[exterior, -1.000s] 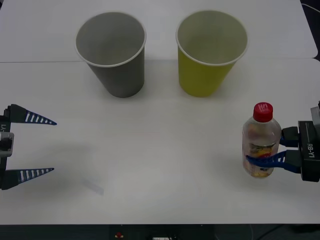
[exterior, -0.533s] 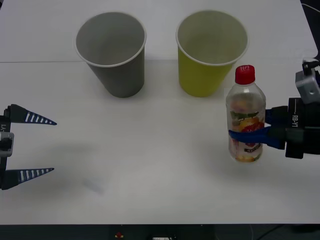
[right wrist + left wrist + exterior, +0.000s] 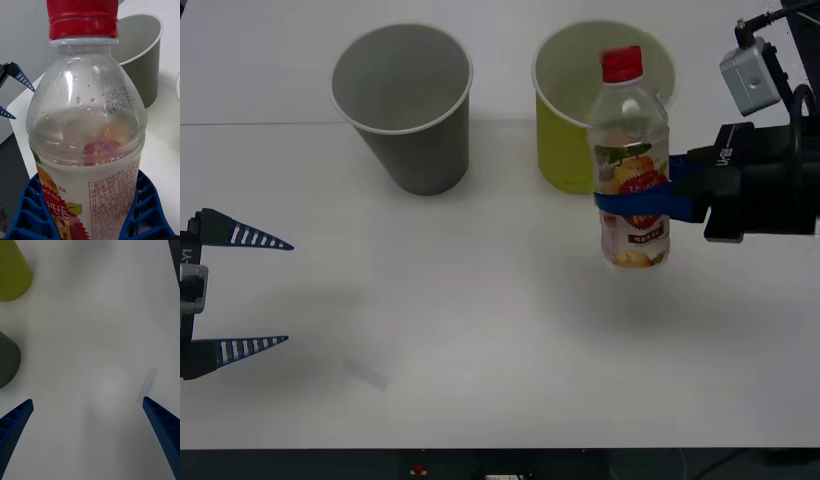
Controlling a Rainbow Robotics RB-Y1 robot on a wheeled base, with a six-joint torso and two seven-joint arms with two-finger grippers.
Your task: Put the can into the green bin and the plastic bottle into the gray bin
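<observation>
At the far left of my front view I have the left gripper (image 3: 268,292) parked well above the white surface (image 3: 480,330), its jaws spread wide with nothing between them. In its wrist view the two blue fingers (image 3: 15,423) sit well apart over bare surface, with a faint pale strip (image 3: 149,384) lying near one of them.

Moving right, the gray bin (image 3: 402,105) stands upright on its base, mouth up. Just beside it to the right stands the green bin (image 3: 580,150), also upright.

In front of the green bin I see the plastic bottle (image 3: 632,165), lifted off the surface and hanging partly across that bin's near wall. Its long axis runs close to vertical, red cap up, leaning very slightly with the cap toward the left.

The right gripper (image 3: 650,200) reaches in from the right edge, its jaws clamped across the bottle's labelled middle. In the right wrist view the ribbed blue fingers (image 3: 144,210) press on both sides of the bottle (image 3: 86,131), with the gray bin (image 3: 142,56) behind it.
</observation>
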